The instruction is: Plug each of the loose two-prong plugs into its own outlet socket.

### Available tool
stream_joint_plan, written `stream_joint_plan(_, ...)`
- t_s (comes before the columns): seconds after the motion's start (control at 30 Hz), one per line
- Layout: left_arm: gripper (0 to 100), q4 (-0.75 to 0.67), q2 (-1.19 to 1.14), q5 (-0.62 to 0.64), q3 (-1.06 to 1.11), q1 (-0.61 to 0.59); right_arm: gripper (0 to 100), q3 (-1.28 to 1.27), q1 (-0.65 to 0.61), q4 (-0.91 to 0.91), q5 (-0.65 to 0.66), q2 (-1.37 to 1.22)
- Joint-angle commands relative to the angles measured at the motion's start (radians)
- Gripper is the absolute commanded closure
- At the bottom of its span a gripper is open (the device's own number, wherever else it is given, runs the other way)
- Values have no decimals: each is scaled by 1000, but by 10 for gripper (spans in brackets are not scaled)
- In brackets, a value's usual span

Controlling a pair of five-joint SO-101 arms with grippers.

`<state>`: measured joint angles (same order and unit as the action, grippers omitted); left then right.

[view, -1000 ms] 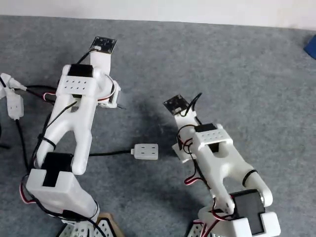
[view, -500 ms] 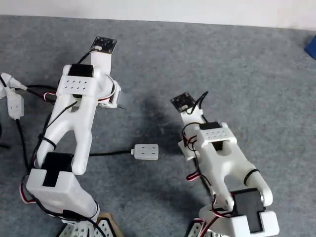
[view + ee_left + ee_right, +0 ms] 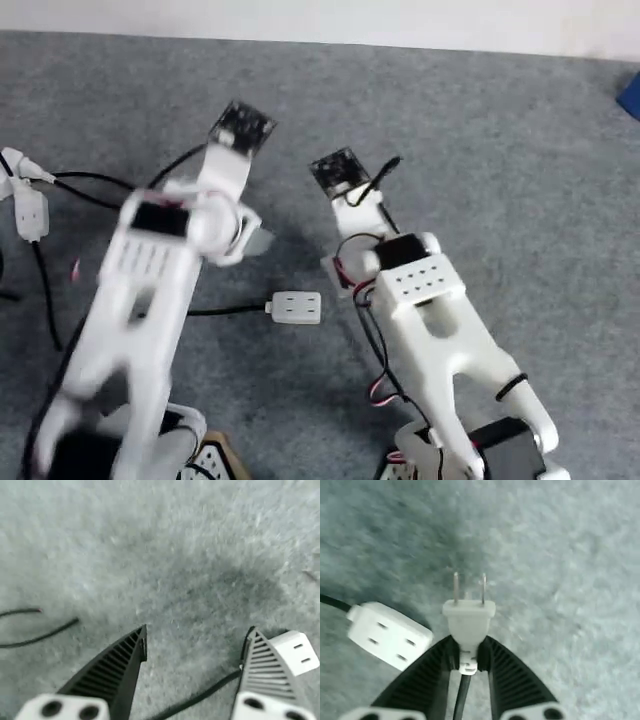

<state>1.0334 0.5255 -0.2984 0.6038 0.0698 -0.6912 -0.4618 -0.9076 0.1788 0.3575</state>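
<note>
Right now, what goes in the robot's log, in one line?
left gripper: open, empty | right gripper: shut on plug | outlet: on carpet, sockets empty

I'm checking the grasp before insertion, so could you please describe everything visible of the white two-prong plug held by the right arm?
The white moulded-plastic two-prong plug has a wider front face carrying two bare metal prongs, parallel and seemingly straight. Its narrower rear tapers into a black cord. The right hand is shut on that rear, one black ribbed finger on each side. The prongs point away from the wrist, over the grey carpet, beside but apart from the white outlet socket block.
</note>
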Motion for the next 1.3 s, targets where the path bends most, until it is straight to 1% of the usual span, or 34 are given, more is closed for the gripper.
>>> stream_joint_plan(0.0,687,-121,302,-8,200,31,992,51,-79,48,-23,36)
stream_joint_plan(0.1,687,-167,452,-6,311,58,992,58,-148,48,-23,36)
stream_joint_plan(0.2,687,-172,545,5,395,88,992,61,-189,44,-25,33)
stream_joint_plan(0.3,687,-249,570,12,496,127,991,67,-202,33,-55,38)
stream_joint_plan(0.4,687,-328,558,11,553,127,991,71,-205,-2,-57,41)
stream_joint_plan(0.57,687,-385,481,9,555,125,991,108,-209,-73,-57,119)
stream_joint_plan(0.73,687,-436,397,9,553,125,991,124,-265,-145,-52,228)
stream_joint_plan(1.03,690,-448,363,9,552,124,991,133,-271,-180,-51,271)
stream_joint_plan(1.17,691,-448,361,15,529,56,991,136,-265,-225,-29,269)
stream_joint_plan(1.27,691,-448,360,55,526,42,991,131,-269,-265,0,269)
